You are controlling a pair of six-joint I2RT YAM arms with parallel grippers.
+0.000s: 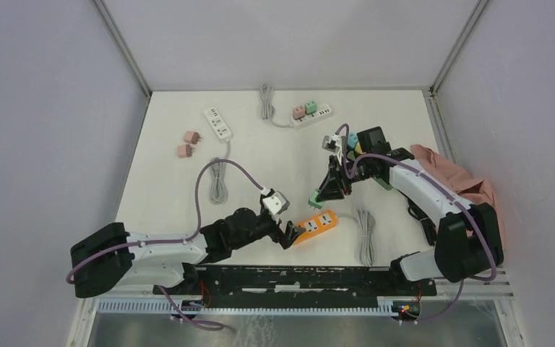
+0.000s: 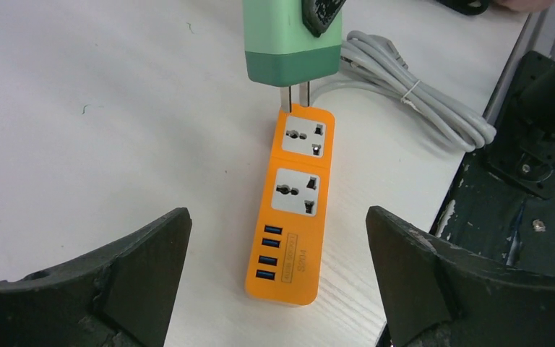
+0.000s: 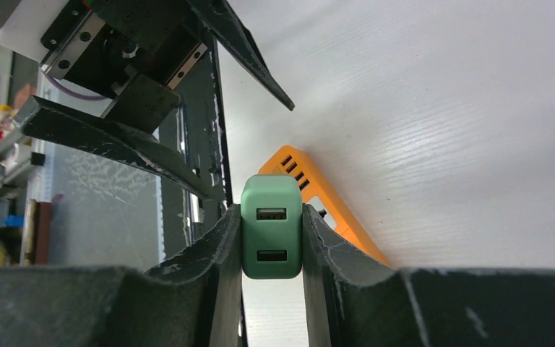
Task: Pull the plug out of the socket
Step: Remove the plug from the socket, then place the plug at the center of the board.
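Note:
An orange power strip (image 1: 315, 225) lies on the white table near the front; it also shows in the left wrist view (image 2: 296, 202) and the right wrist view (image 3: 336, 206). My right gripper (image 1: 327, 191) is shut on a green plug (image 1: 316, 197) and holds it upright over the strip's far end. The plug (image 2: 289, 36) has its bare prongs (image 2: 295, 97) showing, out of the sockets. In the right wrist view the fingers (image 3: 220, 249) pinch the plug (image 3: 271, 235) on both sides. My left gripper (image 2: 278, 217) is open, its fingers either side of the strip's USB end, not touching it.
A coiled grey cable (image 1: 365, 235) lies right of the orange strip. Further back are a white strip (image 1: 218, 123) with its cord, two pink plugs (image 1: 188, 143), and a white strip carrying plugs (image 1: 309, 113). A pink cloth (image 1: 470, 184) lies at the right edge.

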